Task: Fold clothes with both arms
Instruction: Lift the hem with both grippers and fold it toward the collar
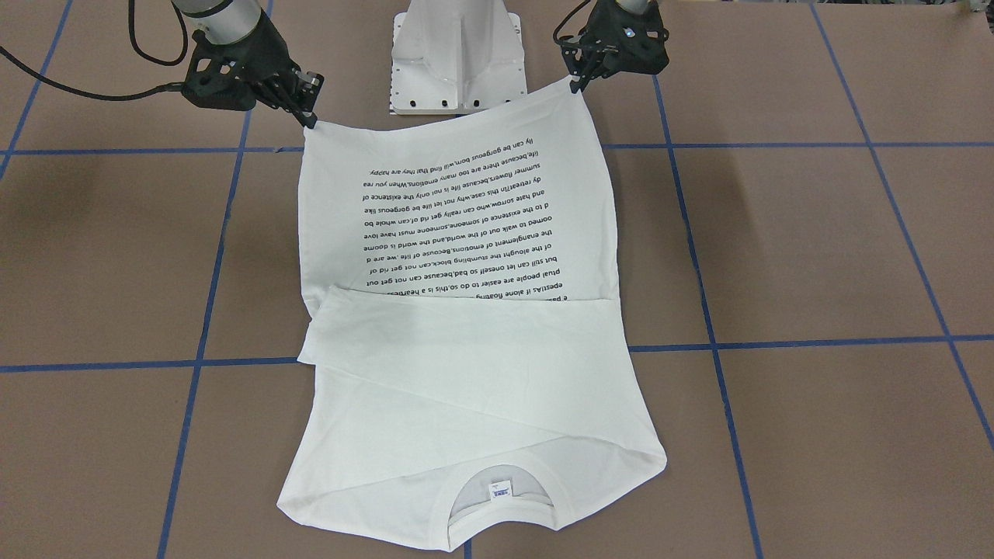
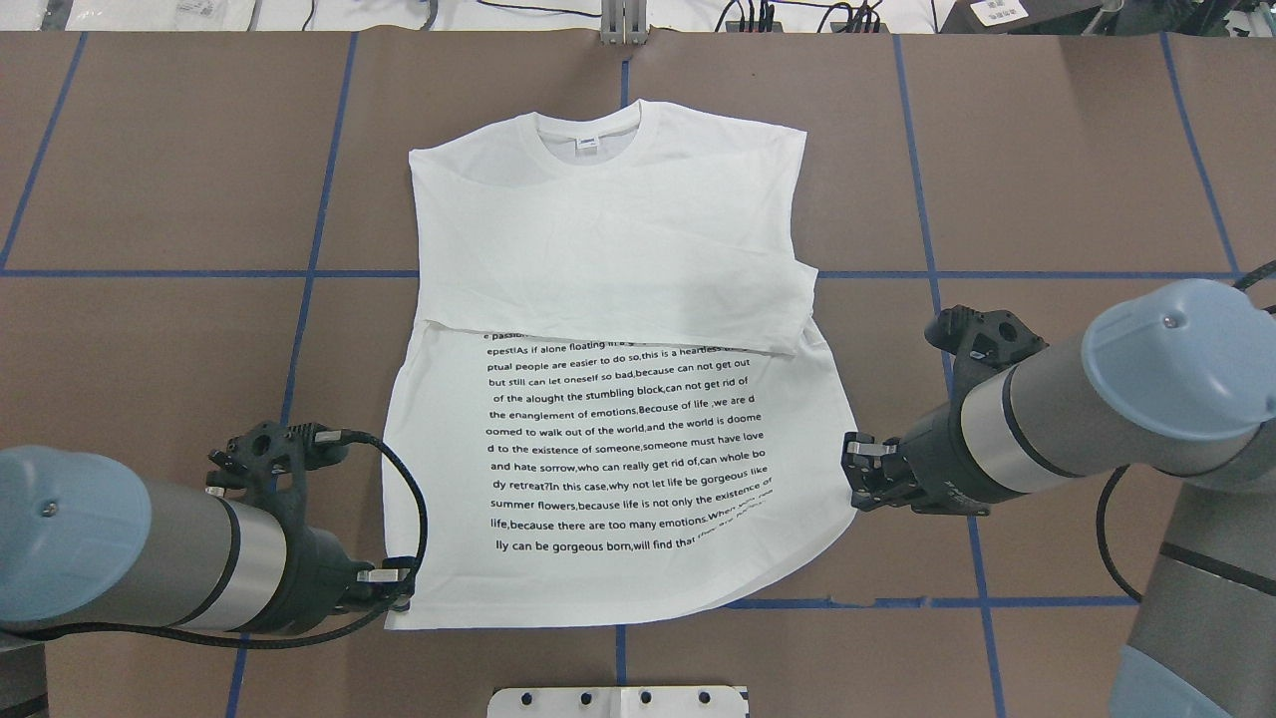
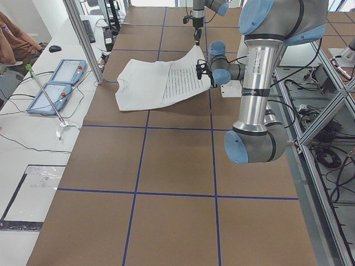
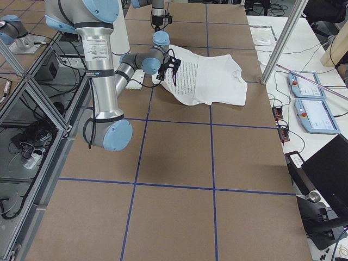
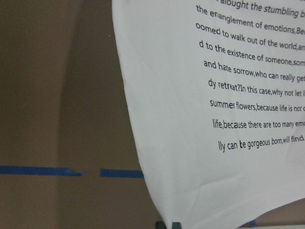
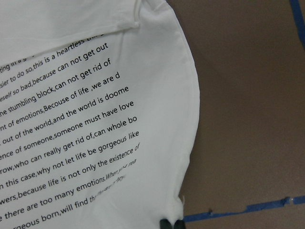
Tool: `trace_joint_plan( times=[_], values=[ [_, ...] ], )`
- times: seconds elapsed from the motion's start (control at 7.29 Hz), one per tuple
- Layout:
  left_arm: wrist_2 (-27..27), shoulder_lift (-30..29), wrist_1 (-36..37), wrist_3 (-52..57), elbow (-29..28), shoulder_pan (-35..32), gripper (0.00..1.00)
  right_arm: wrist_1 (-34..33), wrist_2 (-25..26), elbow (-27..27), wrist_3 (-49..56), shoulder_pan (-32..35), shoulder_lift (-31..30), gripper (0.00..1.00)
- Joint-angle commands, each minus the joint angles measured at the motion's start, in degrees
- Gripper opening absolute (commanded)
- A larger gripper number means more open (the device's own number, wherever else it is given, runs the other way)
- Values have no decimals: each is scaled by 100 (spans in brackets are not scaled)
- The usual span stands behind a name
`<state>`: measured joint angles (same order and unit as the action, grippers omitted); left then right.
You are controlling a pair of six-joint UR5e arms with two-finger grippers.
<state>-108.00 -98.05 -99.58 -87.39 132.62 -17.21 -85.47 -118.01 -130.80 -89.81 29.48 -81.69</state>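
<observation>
**Overhead exterior view: white shirt [image 2: 618,439] held by both hem corners**

You have the shirt spread on the brown worktop [image 2: 1047,150], with its collar away from the robot, the sleeves folded across the chest and the printed text facing up. Your left gripper [image 2: 401,588] is clamped on one hem corner and your right gripper [image 2: 853,477] on the other. Side views show the hem raised off the worktop.

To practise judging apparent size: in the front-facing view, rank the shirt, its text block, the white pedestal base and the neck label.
1. shirt
2. text block
3. pedestal base, cropped by the top edge
4. neck label
</observation>
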Motion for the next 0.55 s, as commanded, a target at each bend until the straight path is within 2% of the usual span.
trace_joint_plan(
  times=[0.0, 0.27, 0.41],
  values=[
    [-185, -39, -9, -15, 150, 7, 0, -14, -754, -575, -1, 14, -363, 0],
    [-641, -30, 287, -15, 482, 103, 0, -23, -1643, -972, -1, 32, -575, 0],
    [-773, -39, 690, -6, 841, 251, 0, -23, -1785, -1156, -1, 32, -706, 0]
  ],
)
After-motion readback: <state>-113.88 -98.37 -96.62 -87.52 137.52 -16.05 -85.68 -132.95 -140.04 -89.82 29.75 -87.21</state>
